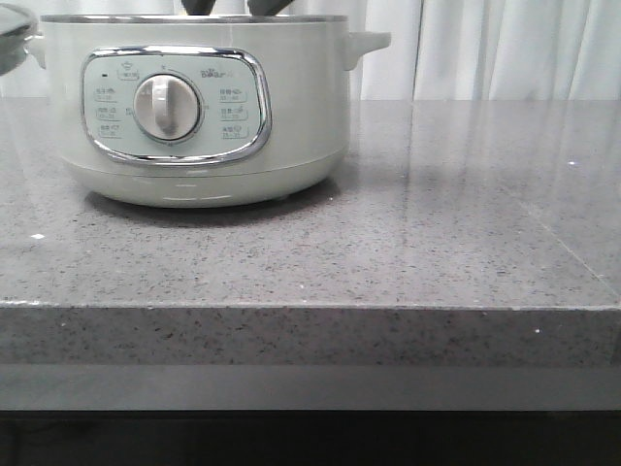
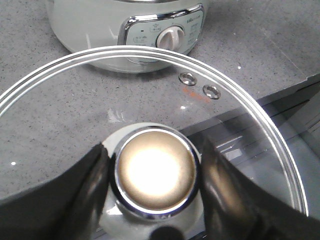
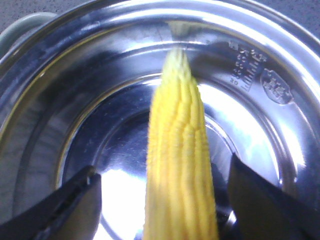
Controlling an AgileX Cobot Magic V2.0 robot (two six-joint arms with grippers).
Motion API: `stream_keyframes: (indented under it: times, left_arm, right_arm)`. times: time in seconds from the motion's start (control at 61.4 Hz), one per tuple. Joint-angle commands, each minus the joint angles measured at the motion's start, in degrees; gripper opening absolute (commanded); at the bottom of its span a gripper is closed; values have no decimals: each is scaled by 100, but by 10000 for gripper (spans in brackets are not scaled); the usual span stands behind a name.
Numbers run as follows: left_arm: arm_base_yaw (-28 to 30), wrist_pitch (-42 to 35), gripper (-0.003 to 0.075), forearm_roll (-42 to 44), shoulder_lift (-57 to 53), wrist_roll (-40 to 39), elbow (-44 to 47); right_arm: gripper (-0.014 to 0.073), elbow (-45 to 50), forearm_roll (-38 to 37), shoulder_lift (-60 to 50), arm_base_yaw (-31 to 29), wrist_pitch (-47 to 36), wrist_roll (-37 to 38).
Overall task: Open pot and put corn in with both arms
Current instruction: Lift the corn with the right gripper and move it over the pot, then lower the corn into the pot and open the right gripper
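The pot (image 1: 194, 107), pale grey-green with a silver dial, stands open at the table's back left; it also shows in the left wrist view (image 2: 130, 30). My left gripper (image 2: 155, 150) is shut on the lid's round metal knob (image 2: 156, 172) and holds the glass lid (image 2: 235, 95) over the table in front of the pot; its edge shows at the far left of the front view (image 1: 12, 39). The yellow corn (image 3: 180, 165) is inside the pot's steel bowl (image 3: 75, 115). My right gripper (image 3: 162, 167) is open over the bowl, its fingers (image 1: 197, 6) apart from the corn on either side.
The grey speckled table (image 1: 437, 223) runs to a front edge near the camera. White curtains (image 1: 505, 49) hang behind it. The pot's side handle (image 1: 369, 41) sticks out to the right.
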Motion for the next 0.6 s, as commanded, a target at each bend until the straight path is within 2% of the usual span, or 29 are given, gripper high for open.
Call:
stream_keyframes:
  times: [0.0, 0.212, 0.326, 0.587]
  left_arm:
    - [-39, -737, 241, -181, 17, -39, -194]
    - [-39, -747, 241, -181, 17, -39, -194]
    - [-39, -747, 241, -181, 17, -39, -194]
    - [-39, -747, 241, -181, 17, -39, -194]
  right_arm:
    - [604, -224, 97, -347, -14, -235, -46]
    - [595, -229, 30, -475, -27, -299, -46]
    - [521, -229, -77, -620, -70, -303, -46]
    - [78, -229, -122, -791, -204, -295, -46]
